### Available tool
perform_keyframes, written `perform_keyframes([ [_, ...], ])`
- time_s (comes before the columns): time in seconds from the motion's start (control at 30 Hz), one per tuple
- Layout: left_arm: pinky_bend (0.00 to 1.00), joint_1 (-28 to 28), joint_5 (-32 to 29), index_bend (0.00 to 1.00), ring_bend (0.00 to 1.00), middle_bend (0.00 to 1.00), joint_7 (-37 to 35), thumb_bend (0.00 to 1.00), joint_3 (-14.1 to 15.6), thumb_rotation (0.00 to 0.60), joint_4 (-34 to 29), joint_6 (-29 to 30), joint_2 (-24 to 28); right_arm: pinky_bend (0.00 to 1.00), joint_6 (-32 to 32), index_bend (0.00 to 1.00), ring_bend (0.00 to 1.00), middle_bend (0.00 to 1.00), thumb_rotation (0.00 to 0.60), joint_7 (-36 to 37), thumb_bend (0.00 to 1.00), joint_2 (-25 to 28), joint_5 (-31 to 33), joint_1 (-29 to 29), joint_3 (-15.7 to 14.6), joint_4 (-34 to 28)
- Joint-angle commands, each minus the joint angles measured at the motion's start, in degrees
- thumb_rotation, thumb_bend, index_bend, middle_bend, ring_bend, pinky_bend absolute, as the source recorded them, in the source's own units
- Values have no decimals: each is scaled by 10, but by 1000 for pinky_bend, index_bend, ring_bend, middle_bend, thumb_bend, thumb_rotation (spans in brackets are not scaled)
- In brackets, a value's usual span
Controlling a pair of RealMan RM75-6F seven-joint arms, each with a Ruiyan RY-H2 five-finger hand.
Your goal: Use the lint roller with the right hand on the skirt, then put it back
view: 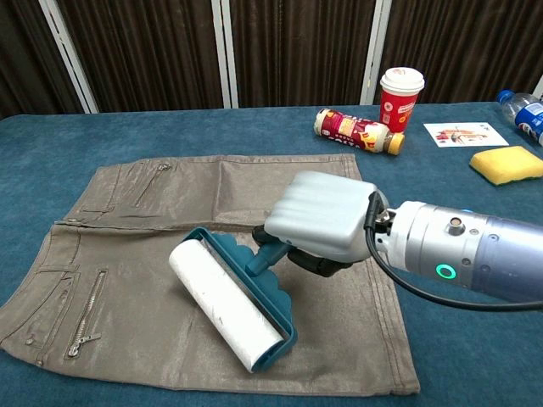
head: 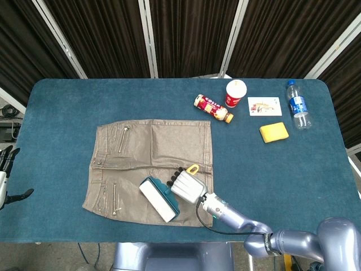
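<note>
One right hand holds lint roller near skirt hem.

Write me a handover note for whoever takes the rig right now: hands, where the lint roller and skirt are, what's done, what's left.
Right hand grips the lint roller by its handle, roller over the lower middle of the skirt; contact with the fabric can't be confirmed.
Left hand is at the table's left edge, fingers apart, holding nothing.
Skirt lies flat on the blue table.
Done: roller picked up and brought over the skirt.
Left: roll the skirt, then set the roller back on the table.
</note>
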Motion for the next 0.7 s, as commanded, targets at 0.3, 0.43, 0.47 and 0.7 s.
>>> perform_keyframes([
  [0.3, 0, 0, 4, 0, 0, 0, -3, 0, 3, 600, -4, 0, 2, 456, 24, 471, 448, 534, 600, -69, 840, 18, 14, -7, -14, 66],
  [0.43, 0, -1, 5, 0, 0, 0, 0, 0, 3, 600, -6, -1, 1, 456, 34, 471, 449, 535, 600, -64, 841, 38, 10, -10, -17, 95],
  [0.47, 0, -1, 5, 0, 0, 0, 1, 0, 3, 600, -7, -1, 1, 456, 35, 471, 448, 535, 600, -61, 841, 43, 10, -11, -18, 104],
  [0.7, 0, -4, 10, 0, 0, 0, 9, 0, 6, 600, -13, -3, -1, 457, 42, 471, 448, 535, 600, -29, 842, 66, 10, -17, -25, 175],
])
